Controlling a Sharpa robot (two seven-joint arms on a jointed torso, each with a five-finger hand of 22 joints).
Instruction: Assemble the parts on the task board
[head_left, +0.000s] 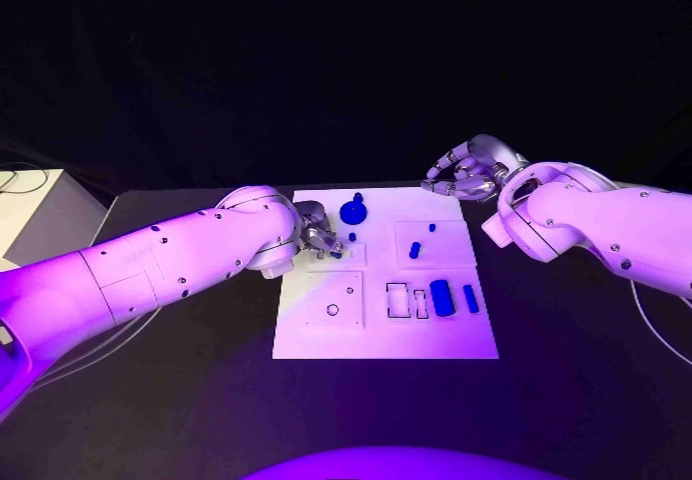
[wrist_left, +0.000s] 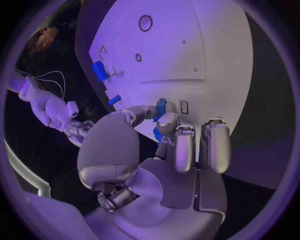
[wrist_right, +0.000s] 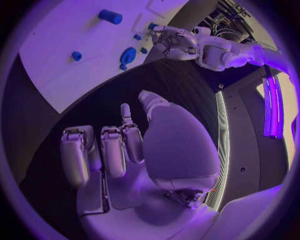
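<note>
Left robot hand (wrist_left: 164, 150) pinches a small blue part (wrist_left: 160, 107) w/ fingertips over the task board (head_left: 378, 335) near its left edge, prob. to seat it; right robot hand (head_left: 469, 170) waits empty, fingers loosely apart, off the far right corner.

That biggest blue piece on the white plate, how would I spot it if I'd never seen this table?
Start at the white task board in the middle of the black table and go to its near right part. There lies a thick blue cylinder. It is wide and rounded, while the other blue parts are a flat disc and small pegs or short bars.
</note>
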